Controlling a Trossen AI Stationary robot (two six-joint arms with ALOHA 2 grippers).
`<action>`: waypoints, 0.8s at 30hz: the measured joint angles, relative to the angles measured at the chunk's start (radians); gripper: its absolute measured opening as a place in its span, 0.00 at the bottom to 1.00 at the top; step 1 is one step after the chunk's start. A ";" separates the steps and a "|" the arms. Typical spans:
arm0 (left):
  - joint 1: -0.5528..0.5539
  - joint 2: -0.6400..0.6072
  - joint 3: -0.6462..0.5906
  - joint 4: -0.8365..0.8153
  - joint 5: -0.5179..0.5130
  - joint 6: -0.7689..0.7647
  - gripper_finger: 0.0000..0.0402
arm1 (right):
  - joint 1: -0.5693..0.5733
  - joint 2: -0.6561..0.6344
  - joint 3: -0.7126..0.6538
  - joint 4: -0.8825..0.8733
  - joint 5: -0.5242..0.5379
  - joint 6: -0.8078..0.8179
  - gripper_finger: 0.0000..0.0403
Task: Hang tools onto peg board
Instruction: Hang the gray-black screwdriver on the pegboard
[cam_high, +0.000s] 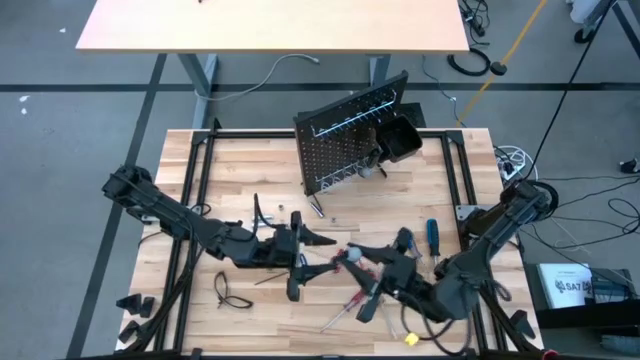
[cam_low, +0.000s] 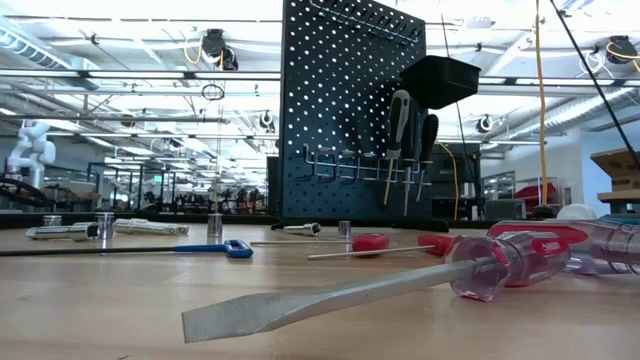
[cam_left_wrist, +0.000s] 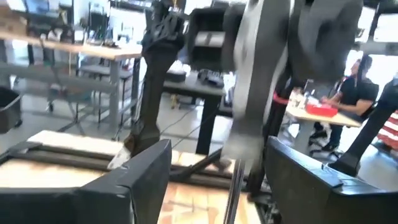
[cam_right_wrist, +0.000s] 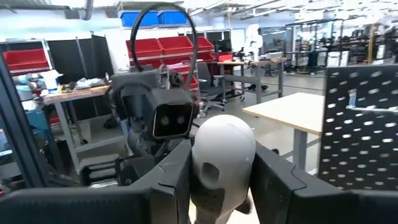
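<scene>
A tool with a pale grey rounded handle (cam_right_wrist: 222, 140) hangs above the table's near middle (cam_high: 351, 257). My right gripper (cam_right_wrist: 222, 180) is shut on it, coming from the right (cam_high: 362, 260). My left gripper (cam_left_wrist: 217, 180) faces it from the left (cam_high: 322, 256) and is open. The tool's thin dark shaft (cam_left_wrist: 236, 186) stands between the left fingers, and I cannot tell whether it touches either one. The black peg board (cam_high: 345, 140) stands upright at the table's far middle. Two black-handled screwdrivers (cam_low: 400, 118) hang from its rail. My right gripper pinches the tool's grey handle at its rounded butt end (cam_right_wrist: 200, 165), one finger (cam_right_wrist: 165, 186) on each side. The fingers lie level and come from the table's right. The tool is lifted clear of the table, its shaft pointing down.
Loose tools lie on the wood. A blue-handled screwdriver (cam_high: 433, 235) is at the right and red-handled ones (cam_high: 350, 300) are near the front edge. A large flat screwdriver (cam_low: 400, 285), a blue T-handle key (cam_low: 238, 249) and small silver sockets (cam_low: 214, 225) lie nearby. A black bin (cam_high: 402, 140) hangs on the board.
</scene>
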 joint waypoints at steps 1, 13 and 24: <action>0.000 -0.015 0.000 -0.037 -0.002 -0.017 0.63 | 0.006 -0.010 0.000 0.000 0.016 -0.015 0.28; -0.015 -0.308 -0.009 -0.635 0.003 -0.127 0.63 | -0.049 -0.047 0.000 -0.248 0.133 0.130 0.28; -0.004 -0.498 -0.258 -0.599 -0.007 -0.199 0.64 | -0.188 -0.046 0.000 -0.768 -0.001 0.675 0.28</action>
